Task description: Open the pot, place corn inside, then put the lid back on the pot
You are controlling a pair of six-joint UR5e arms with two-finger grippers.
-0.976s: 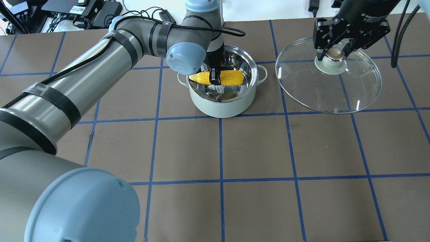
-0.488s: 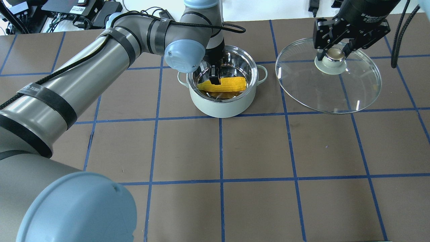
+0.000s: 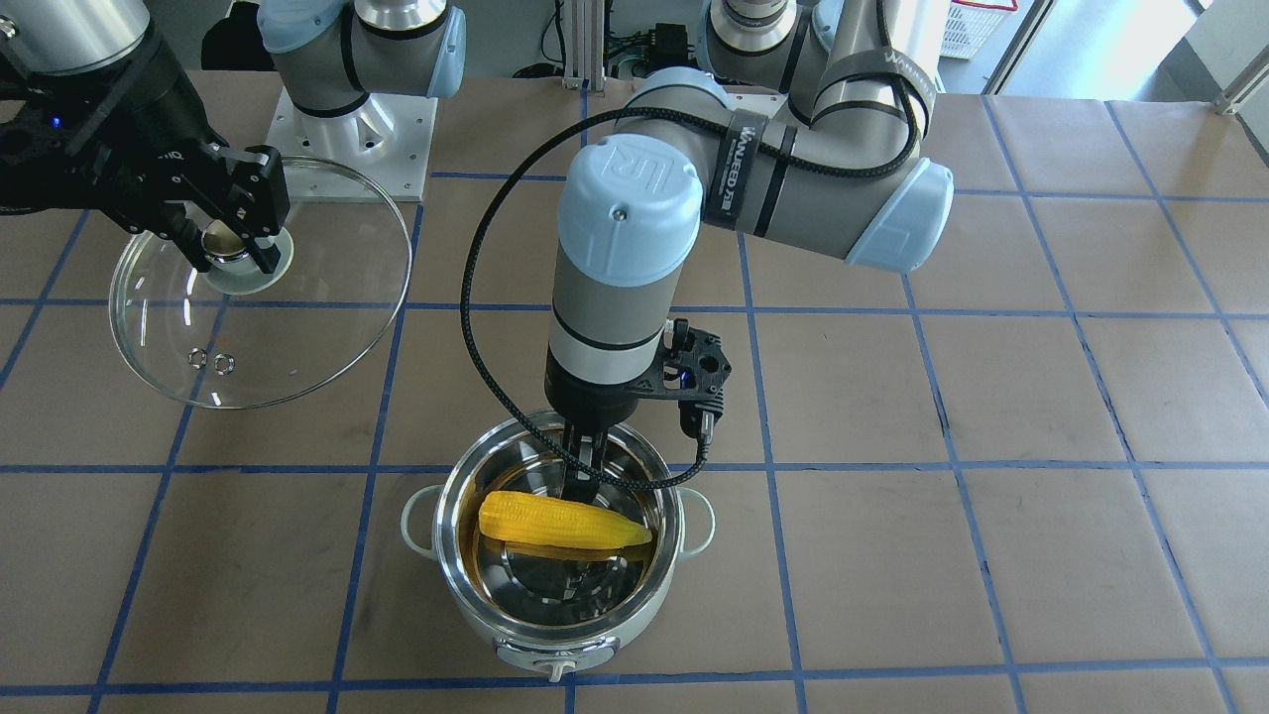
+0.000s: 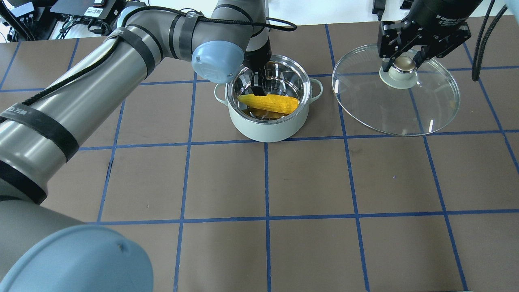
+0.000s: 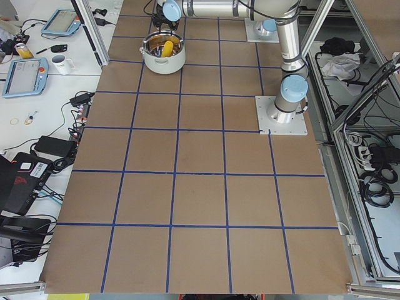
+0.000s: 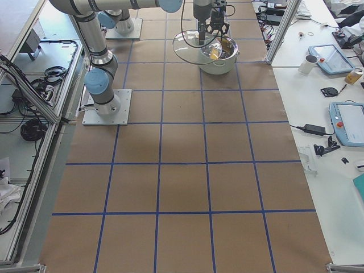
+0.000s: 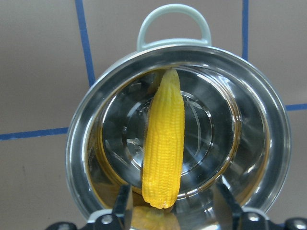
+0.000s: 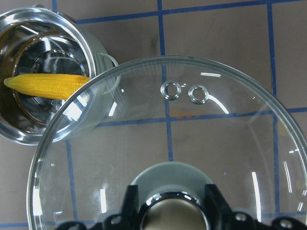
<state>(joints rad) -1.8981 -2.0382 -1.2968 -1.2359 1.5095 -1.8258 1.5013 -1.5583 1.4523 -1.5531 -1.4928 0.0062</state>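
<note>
The pale mint pot [image 4: 263,127] stands open, and the yellow corn [image 4: 269,104] lies across its steel inside, no longer gripped. My left gripper [image 4: 258,86] hangs over the pot's far side. In the left wrist view its fingers [image 7: 123,208] stand wide apart either side of the corn's [image 7: 165,139] blunt end. My right gripper [image 4: 399,61] is shut on the beige knob of the glass lid [image 4: 397,109], held in the air right of the pot. From the front, the corn [image 3: 560,523] rests in the pot [image 3: 555,650], and the lid [image 3: 258,337] hangs from the right gripper [image 3: 230,248].
Brown table with a blue tape grid. Cables and electronics [image 4: 97,14] lie beyond the far edge. The left arm's elbow [image 4: 219,61] hangs beside the pot's left rim. In the right wrist view the lid [image 8: 168,143] overlaps the pot's handle [image 8: 108,64].
The corn went from held level at the pot's rim down into the pot. My left gripper let go of it and rose straight up. The lid has not moved.
</note>
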